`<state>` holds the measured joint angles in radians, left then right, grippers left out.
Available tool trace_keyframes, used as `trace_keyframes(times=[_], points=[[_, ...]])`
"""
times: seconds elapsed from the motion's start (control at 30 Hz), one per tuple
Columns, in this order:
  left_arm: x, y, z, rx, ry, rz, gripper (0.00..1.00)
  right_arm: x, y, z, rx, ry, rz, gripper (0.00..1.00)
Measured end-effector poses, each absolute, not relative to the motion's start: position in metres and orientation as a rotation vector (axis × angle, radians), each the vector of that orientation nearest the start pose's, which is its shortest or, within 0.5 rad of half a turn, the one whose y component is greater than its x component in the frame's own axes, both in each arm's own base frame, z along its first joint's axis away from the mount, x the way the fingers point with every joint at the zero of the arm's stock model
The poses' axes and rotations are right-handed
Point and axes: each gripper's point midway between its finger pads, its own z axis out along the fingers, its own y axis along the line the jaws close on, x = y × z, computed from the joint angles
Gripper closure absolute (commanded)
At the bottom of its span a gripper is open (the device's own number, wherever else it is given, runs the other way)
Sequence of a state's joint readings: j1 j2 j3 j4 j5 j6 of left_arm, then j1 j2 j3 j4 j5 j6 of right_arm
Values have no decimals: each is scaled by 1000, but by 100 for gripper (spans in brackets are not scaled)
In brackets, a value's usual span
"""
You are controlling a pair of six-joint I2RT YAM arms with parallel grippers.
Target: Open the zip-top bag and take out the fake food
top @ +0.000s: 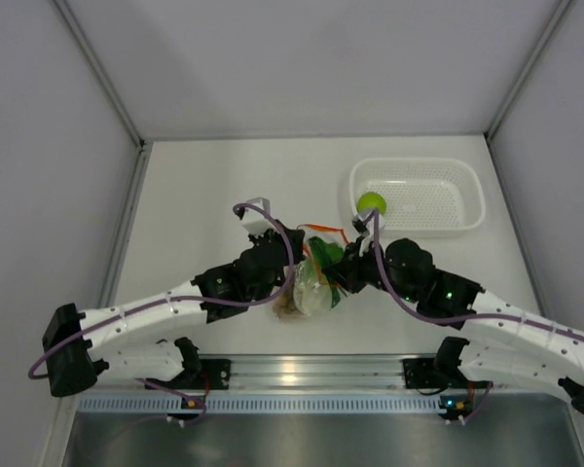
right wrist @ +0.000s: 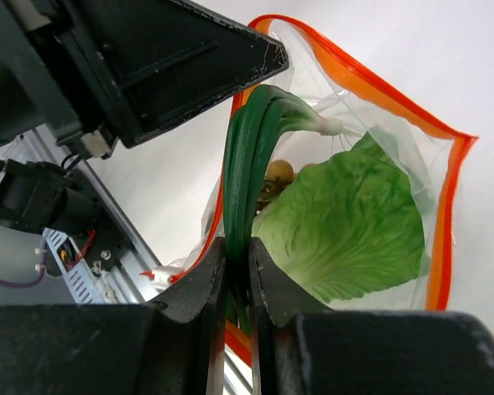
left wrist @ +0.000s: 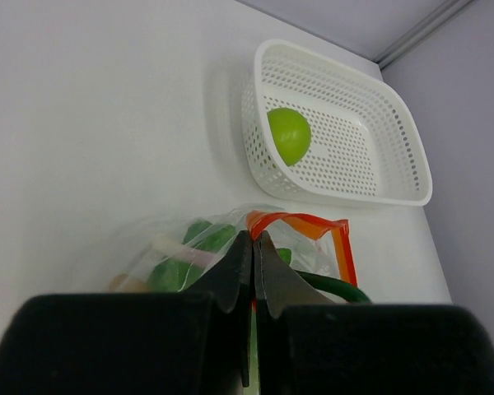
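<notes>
Two grippers, one bag: anchor and pull.
Left gripper [left wrist: 253,247] is pinched shut on the zip-top bag [top: 314,292] film, likely to anchor it. The bag lies mid-table, long axis near-to-far, orange mouth facing away. Right gripper [right wrist: 237,259] clamps the green onion, seemingly to draw it toward the white basket [top: 419,163], where the lime-green fruit [top: 372,203] sits.

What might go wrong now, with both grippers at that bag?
The right gripper pinches the green stalks right beside the orange strip of the bag, so it might catch plastic and drag it along. The left gripper holds only a thin fold of the bag, which might slip free.
</notes>
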<state>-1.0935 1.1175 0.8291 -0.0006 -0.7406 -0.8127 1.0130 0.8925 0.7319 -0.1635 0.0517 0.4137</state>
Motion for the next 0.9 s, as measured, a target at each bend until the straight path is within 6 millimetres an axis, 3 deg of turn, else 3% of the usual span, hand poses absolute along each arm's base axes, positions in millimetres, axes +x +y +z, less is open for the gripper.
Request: trace_keyframes(times=[0.13, 0.33, 0.67, 0.83, 0.9], points=[[252, -277, 247, -262, 1814, -672, 100, 168, 272, 244, -507, 1837, 916, 100], [249, -280, 240, -239, 1836, -682, 100, 180, 261, 255, -417, 1768, 875, 100], [239, -290, 240, -176, 1869, -767, 100, 215, 273, 269, -277, 1641, 829, 100], [240, -284, 235, -183, 1881, -724, 100, 221, 275, 289, -265, 1580, 824, 100], [241, -277, 232, -191, 1891, -675, 100, 221, 275, 309, -263, 1550, 828, 100]])
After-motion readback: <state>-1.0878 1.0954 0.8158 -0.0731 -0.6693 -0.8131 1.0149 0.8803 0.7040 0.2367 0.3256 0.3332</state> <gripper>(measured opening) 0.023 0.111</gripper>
